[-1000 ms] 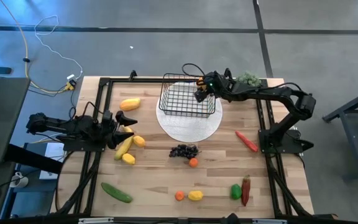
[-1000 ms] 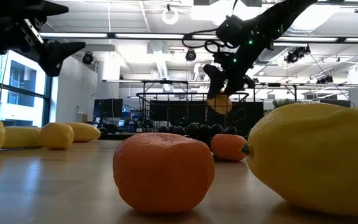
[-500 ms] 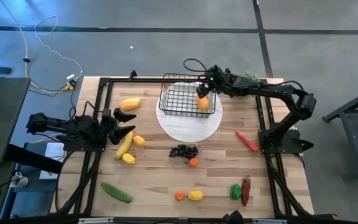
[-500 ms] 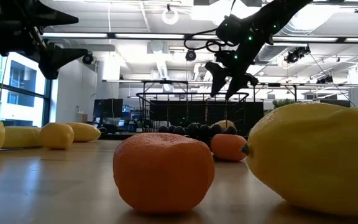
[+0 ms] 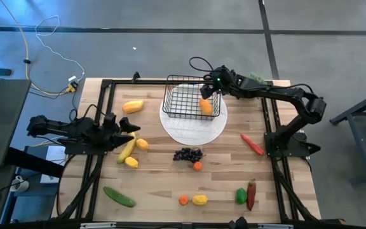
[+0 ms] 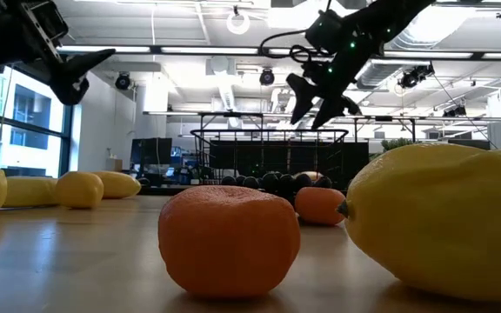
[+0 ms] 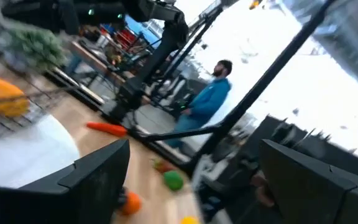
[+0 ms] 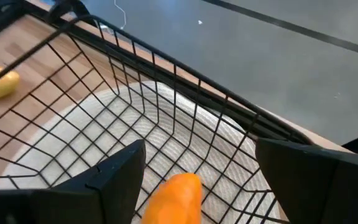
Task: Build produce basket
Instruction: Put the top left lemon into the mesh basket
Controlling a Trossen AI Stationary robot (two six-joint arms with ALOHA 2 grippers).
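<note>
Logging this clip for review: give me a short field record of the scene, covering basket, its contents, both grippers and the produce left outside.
basket: black wire basket on the white plate
contents: one orange fruit, at the basket's right end
right gripper: open, empty, above the basket's right end
left gripper: open, empty, over the yellow pieces at the table's left side
outside: grapes, cucumber, banana, red chili and other pieces

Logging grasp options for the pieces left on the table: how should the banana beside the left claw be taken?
Grip the banana across its narrow middle, coming straight down from above. It lies flat on the wood, long and slim, running diagonally, so the claw's fingers should close across its width. A small yellow-orange fruit sits close on one side, so keep the fingers clear of it. The open left claw is nearest.
</note>
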